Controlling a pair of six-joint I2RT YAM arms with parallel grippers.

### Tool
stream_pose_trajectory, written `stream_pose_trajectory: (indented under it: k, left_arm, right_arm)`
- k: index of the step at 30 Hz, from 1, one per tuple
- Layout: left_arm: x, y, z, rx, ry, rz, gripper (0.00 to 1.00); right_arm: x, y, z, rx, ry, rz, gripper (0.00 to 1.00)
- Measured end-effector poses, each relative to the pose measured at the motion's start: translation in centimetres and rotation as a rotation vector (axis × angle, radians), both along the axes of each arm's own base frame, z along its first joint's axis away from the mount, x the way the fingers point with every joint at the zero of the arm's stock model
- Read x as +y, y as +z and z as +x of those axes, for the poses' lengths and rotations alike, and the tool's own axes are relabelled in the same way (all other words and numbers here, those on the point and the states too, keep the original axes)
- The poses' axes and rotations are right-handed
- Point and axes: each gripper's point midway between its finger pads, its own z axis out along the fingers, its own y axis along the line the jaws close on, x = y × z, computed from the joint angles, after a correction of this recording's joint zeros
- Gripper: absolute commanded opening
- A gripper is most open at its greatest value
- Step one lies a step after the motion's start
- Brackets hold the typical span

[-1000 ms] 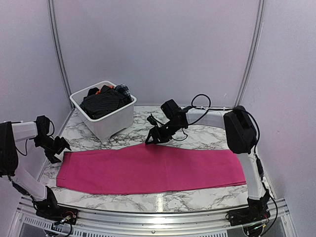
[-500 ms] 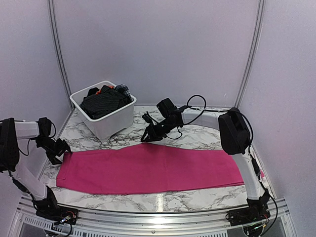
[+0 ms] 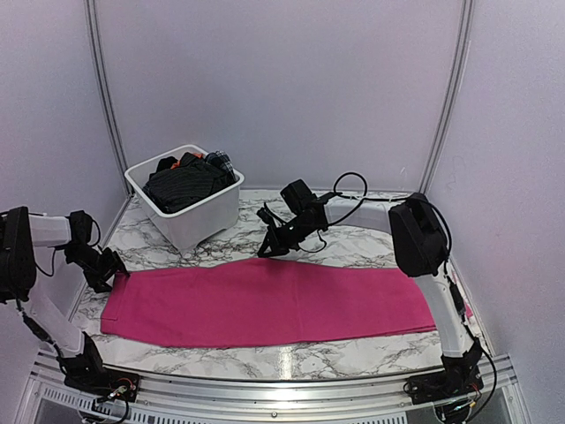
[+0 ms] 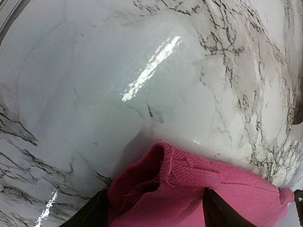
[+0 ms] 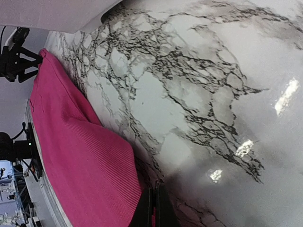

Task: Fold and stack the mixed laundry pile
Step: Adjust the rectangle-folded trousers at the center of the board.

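The large magenta-pink cloth (image 3: 265,305) lies flat in a long strip across the marble table (image 3: 371,247). My left gripper (image 3: 110,269) is at its far left corner, jaws open on either side of the bunched corner (image 4: 189,184) without pinching it. My right gripper (image 3: 265,251) sits at the cloth's far edge near the middle. Its fingers (image 5: 155,198) are pressed together on the tabletop with a thin sliver of pink cloth (image 5: 80,161) between them. The rest of the laundry, a black pinstriped shirt (image 3: 183,183) and a bit of orange garment (image 3: 179,162), sits in the tub.
The white plastic tub (image 3: 190,221) stands at the back left of the table, just behind the cloth's far edge. Walls close in on both sides. A metal rail (image 3: 282,389) runs along the near edge.
My right gripper slid a little left along the cloth's far edge and its jaws shut. My left gripper narrowed slightly around the cloth corner. The cloth still lies flat.
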Motion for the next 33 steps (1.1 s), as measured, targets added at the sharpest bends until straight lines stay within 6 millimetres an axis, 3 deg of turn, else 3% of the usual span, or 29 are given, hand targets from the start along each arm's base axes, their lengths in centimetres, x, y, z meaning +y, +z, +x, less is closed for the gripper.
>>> stream_pose_trajectory:
  k: [9, 16, 19, 21, 23, 33]
  left_arm:
    - [-0.6, 1.9, -0.3, -0.076, -0.014, -0.009, 0.88]
    - [-0.9, 2.5, -2.3, -0.055, 0.063, -0.015, 0.92]
    - [-1.0, 2.7, -3.0, -0.048, 0.093, -0.018, 0.94]
    - [-1.1, 2.7, -3.3, -0.041, 0.109, -0.024, 0.94]
    - [-1.1, 2.7, -3.4, -0.037, 0.113, -0.026, 0.95]
    - [-1.1, 2.9, -3.3, -0.032, 0.123, -0.029, 0.95]
  right_arm:
    - [-3.1, -3.3, 2.4, 0.038, -0.137, -0.095, 0.00]
    - [-5.4, -3.4, 3.6, 0.023, -0.191, -0.094, 0.01]
    - [-5.7, -3.2, 3.5, 0.026, -0.187, -0.066, 0.38]
    - [-5.2, -2.6, 3.2, 0.035, -0.163, -0.023, 0.53]
    - [-4.7, -1.8, 3.2, 0.025, -0.142, 0.015, 0.58]
    - [-0.1, 3.5, 2.2, -0.057, 0.002, 0.123, 0.51]
